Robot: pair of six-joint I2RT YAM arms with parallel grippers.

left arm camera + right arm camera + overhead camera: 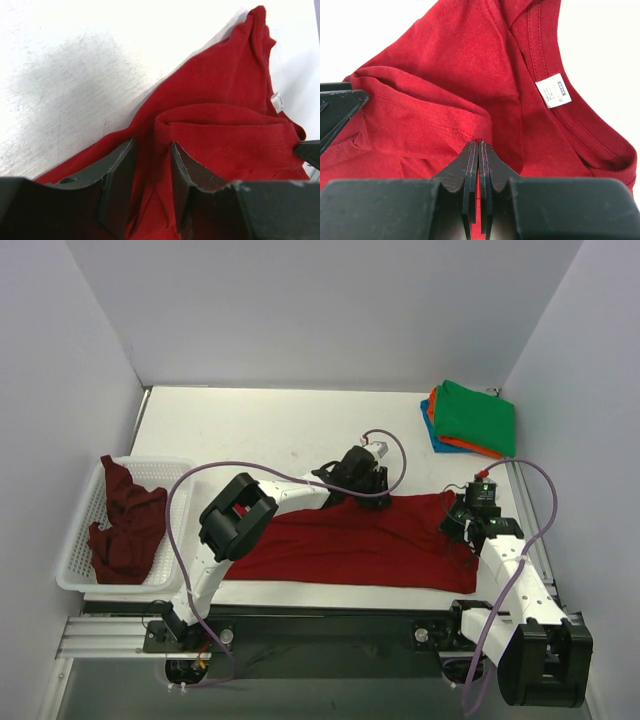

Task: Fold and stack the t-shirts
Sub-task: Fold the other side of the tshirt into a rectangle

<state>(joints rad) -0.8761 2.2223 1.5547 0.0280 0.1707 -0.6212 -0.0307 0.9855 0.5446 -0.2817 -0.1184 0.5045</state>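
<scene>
A bright red t-shirt lies spread across the near middle of the table. My left gripper is at its far edge; in the left wrist view its jaws stand open astride a raised fold of the red cloth. My right gripper is at the shirt's right end, and its jaws are shut on a hemmed fold of the red shirt near the collar label. A maroon t-shirt lies crumpled in the basket. Folded green, orange and blue shirts are stacked at the back right.
The white mesh basket stands at the table's left edge against the left wall. White walls close in the left, back and right. The purple cables loop over both arms. Bare table top lies behind the red shirt.
</scene>
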